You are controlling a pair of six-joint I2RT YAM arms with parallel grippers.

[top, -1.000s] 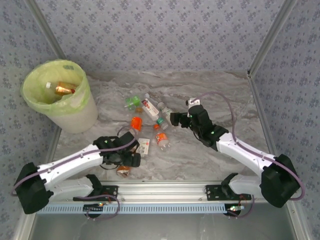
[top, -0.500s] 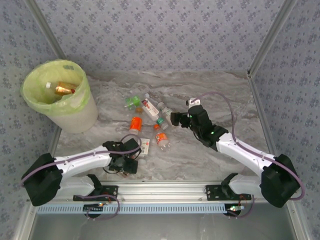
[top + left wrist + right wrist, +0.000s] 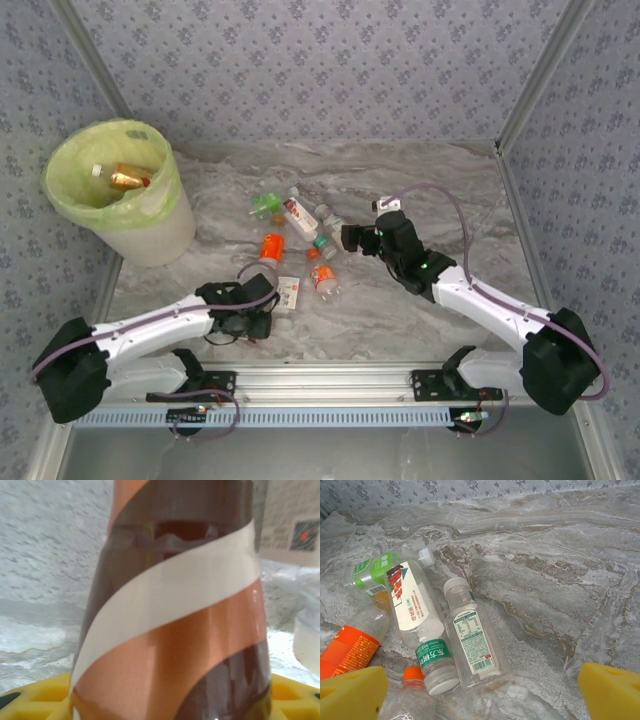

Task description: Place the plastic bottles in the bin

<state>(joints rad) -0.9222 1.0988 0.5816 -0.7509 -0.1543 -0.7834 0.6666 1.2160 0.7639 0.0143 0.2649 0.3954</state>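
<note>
Left pincer [image 3: 252, 324] around bottle [image 3: 175, 630], near front edge of table [image 3: 420, 335], right pincer [image 3: 348, 238] agape

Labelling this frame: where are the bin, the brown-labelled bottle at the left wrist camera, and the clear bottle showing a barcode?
bin [image 3: 158, 236]: top external view, white outer wall.
brown-labelled bottle [image 3: 175, 630]: left wrist view, copper band of label.
barcode-labelled bottle [image 3: 475, 647]: right wrist view, its printed label.
</note>
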